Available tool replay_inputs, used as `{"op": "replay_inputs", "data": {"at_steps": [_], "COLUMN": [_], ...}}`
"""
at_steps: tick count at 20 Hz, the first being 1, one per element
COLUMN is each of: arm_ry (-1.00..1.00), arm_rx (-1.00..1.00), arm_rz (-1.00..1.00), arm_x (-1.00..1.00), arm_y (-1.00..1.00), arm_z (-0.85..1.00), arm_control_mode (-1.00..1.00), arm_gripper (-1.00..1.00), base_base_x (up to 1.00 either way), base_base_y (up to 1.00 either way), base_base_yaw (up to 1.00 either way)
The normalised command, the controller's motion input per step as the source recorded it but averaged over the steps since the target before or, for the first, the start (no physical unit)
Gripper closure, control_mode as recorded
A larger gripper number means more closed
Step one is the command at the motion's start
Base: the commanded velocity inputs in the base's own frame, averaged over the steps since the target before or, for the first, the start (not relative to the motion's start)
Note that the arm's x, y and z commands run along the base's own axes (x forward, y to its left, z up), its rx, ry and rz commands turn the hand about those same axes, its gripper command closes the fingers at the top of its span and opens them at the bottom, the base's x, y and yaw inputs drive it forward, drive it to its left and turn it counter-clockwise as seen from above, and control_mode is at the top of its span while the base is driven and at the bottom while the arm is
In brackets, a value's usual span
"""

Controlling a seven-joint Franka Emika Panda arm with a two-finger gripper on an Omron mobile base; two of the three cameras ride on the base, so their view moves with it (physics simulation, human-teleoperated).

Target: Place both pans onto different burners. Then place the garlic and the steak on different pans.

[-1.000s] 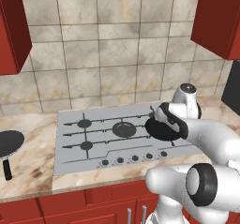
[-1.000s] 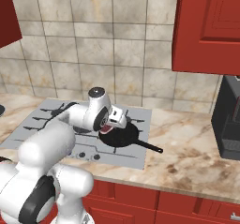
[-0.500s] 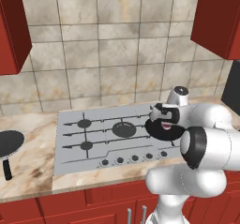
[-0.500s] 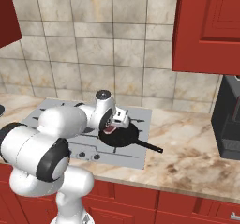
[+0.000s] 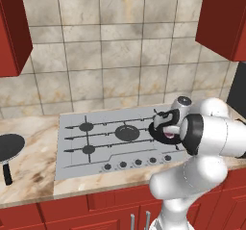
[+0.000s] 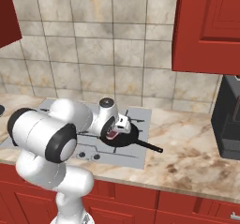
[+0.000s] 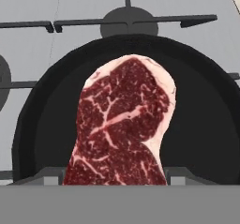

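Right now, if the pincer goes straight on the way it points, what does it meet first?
The round black frying pan, dead ahead in the hand view beyond the held flat red raw steak with pale streaks, on the silver-grey cooktop. Depth is unclear; the steak is between the pincer's fingers.

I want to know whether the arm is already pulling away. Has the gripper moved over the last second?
Yes. In the left base view the gripper has dropped lower and closer over the round black frying pan on the silver-grey cooktop, with the red raw steak at its tips.

Steak bottom cut off (fingertips hidden too).
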Motion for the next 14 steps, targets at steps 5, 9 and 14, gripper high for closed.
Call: {"op": "replay_inputs", "data": {"at_steps": [5, 9, 14], "arm_ry": [0.00, 0.00, 0.00], "arm_rx": [0.00, 0.00, 0.00], "arm_rz": [0.00, 0.01, 0.00], "arm_x": [0.21, 0.18, 0.25], "arm_y": [-0.03, -0.05, -0.03], "arm_z": [-0.34, -0.36, -0.21], "arm_control_mode": [-1.00, -1.00, -1.00], "arm_gripper": [1.00, 1.00, 1.00], "base_base_x": [0.00, 0.00, 0.00], "base_base_y": [0.00, 0.00, 0.00], "base_base_yaw": [0.00, 0.00, 0.00]}}
